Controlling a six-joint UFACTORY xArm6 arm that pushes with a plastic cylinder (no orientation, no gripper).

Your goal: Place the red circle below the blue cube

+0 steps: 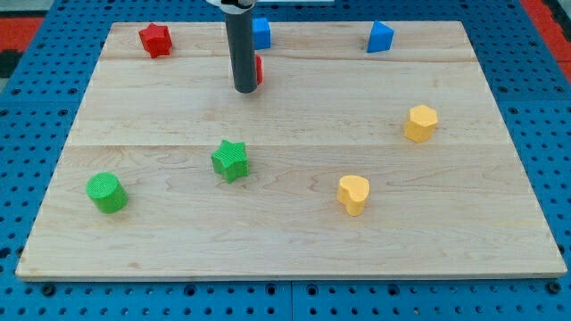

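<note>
A red star (154, 39) is sitting near the wooden board's (294, 241) top left, a blue triangular block (380, 37) at top right; yellow blocks (420, 122) (353, 193) are lying right, a green star (231, 160) and green cylinder (106, 192) lower left

The board (294, 178) looked like pale wood, smooth and matt, with faint grain and seams between planks. Under it lay a blue pegboard (36, 134), seemingly plastic or painted metal. The green star (231, 160) and green cylinder (107, 193) showed fine ribbed layers, like matt plastic. The rod (243, 49) was dark with a dull sheen.
</note>
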